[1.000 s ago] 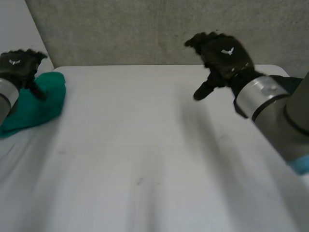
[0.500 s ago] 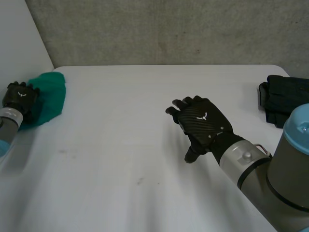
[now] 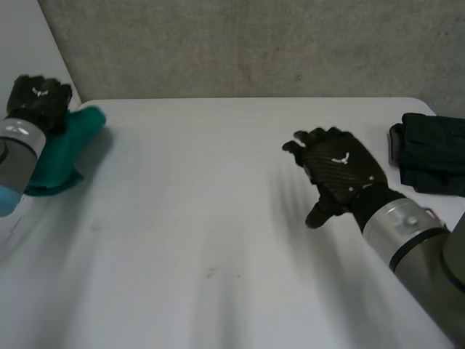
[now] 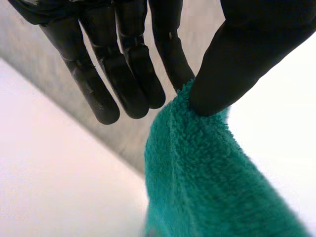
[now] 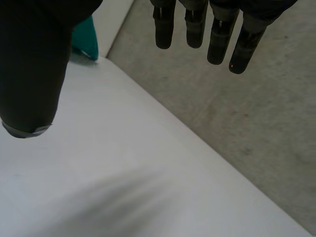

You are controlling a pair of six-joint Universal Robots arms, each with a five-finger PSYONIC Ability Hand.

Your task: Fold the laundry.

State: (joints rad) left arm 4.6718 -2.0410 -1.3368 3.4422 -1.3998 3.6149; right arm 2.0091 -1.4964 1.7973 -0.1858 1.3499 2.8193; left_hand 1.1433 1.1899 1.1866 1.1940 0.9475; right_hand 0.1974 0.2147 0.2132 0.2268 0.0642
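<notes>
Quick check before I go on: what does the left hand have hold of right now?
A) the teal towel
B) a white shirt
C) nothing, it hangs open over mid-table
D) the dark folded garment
A: in the left wrist view the left hand pinches the teal towel at its edge between thumb and fingers, while the dark garment lies apart near the open right hand.

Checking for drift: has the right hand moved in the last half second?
Yes. In the head view the right hand has shifted toward the dark folded cloth, which stayed put.
</notes>
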